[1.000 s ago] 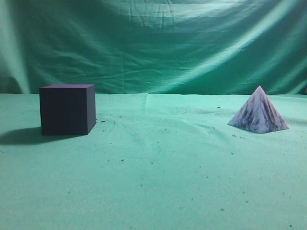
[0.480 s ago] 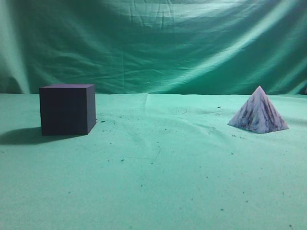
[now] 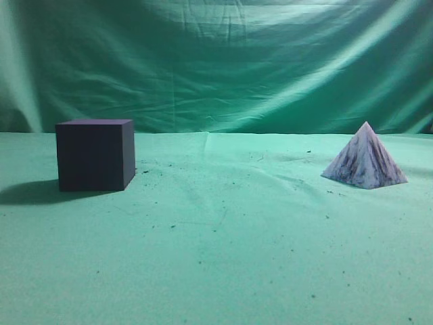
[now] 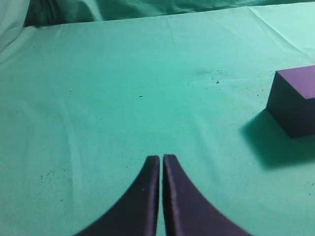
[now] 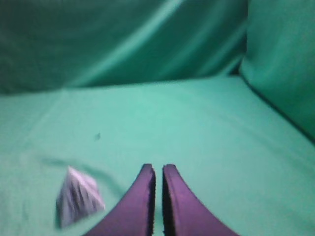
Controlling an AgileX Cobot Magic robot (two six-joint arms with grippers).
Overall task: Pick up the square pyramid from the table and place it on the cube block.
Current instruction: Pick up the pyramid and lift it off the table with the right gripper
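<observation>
The white marbled square pyramid (image 3: 365,160) stands on the green table (image 3: 223,250) at the right. It also shows blurred in the right wrist view (image 5: 78,197), low and to the left of my right gripper (image 5: 158,168), which is shut and empty above the cloth. The dark purple-black cube block (image 3: 95,154) stands at the left; its corner shows at the right edge of the left wrist view (image 4: 295,98). My left gripper (image 4: 161,158) is shut and empty, well to the left of the cube. Neither gripper shows in the exterior view.
A draped green backdrop cloth (image 3: 216,61) hangs behind the table. The cloth is wrinkled with small dark specks. A fold of green cloth rises at the right of the right wrist view (image 5: 280,64).
</observation>
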